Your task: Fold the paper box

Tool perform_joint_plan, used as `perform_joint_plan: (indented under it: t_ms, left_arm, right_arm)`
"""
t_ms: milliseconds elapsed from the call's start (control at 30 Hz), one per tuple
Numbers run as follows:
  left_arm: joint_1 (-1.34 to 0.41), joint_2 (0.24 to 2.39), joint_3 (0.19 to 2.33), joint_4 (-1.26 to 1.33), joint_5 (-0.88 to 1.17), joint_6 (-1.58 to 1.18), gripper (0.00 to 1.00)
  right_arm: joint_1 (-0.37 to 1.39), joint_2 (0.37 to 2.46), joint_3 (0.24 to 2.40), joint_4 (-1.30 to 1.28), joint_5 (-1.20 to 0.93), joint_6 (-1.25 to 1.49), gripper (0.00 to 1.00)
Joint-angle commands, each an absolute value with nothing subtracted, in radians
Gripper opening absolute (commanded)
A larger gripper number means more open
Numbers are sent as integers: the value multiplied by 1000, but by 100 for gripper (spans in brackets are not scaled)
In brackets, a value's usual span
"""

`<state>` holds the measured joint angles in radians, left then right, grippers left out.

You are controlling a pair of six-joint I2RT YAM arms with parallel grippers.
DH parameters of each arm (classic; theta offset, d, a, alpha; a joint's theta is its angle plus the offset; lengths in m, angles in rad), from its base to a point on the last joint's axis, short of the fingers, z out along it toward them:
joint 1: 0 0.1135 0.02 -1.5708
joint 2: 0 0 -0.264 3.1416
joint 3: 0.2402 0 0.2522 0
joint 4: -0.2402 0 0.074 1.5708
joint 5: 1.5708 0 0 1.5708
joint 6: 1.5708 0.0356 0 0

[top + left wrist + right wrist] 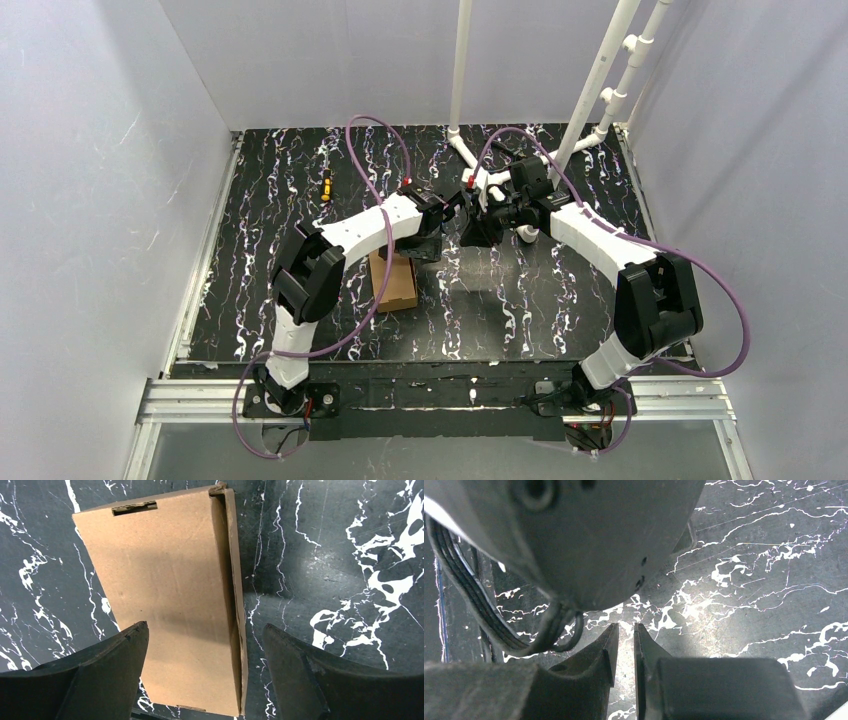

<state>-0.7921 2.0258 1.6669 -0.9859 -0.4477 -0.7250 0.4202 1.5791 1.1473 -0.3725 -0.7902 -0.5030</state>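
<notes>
One flap first: with the left claw spread wide above the paper box, flat on the desk, lower and pinch its side flap; keep the right claw, nearly together and empty, clear.

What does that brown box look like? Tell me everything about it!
The box is plain brown cardboard, long and rectangular, lying flat on the black marbled table. One long side is folded up into a thin wall, and a small slot is cut near the far end. The left gripper hangs open over it; no finger seems to touch it.
</notes>
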Motion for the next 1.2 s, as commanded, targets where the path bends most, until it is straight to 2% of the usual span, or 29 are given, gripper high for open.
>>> perform_joint_plan:
  t_ms: [0,367,500,767,833,900,1033,1067,1133,1167]
  left_arm:
    - [-793,2002,1650,-1019,-521,-730,79]
    - [-769,1938,1557,-1021,-557,-714,61]
    - [-753,1888,1514,-1011,-557,-704,59]
    - [-684,1719,1344,-865,-431,-629,47]
    - [-670,1678,1312,-837,-399,-596,47]
    - [-667,1635,1289,-814,-385,-558,49]
    - [-666,1503,1200,-727,-303,-427,66]
    - [-666,1465,1166,-704,-288,-403,73]
    - [-662,1388,1108,-664,-282,-403,95]
    - [-654,1356,1082,-644,-270,-414,98]
  right_arm:
    - [419,1586,1146,-389,-826,-521,26]
    - [418,1607,1144,-395,-839,-523,26]
    - [420,1613,1143,-396,-849,-523,26]
    - [436,1637,1139,-393,-859,-522,25]
    - [445,1641,1138,-393,-859,-522,25]
    - [454,1646,1137,-390,-860,-522,25]
    - [473,1656,1131,-385,-870,-522,25]
    - [478,1659,1130,-383,-872,-522,25]
    - [487,1664,1130,-382,-872,-522,25]
    - [491,1667,1130,-382,-871,-523,25]
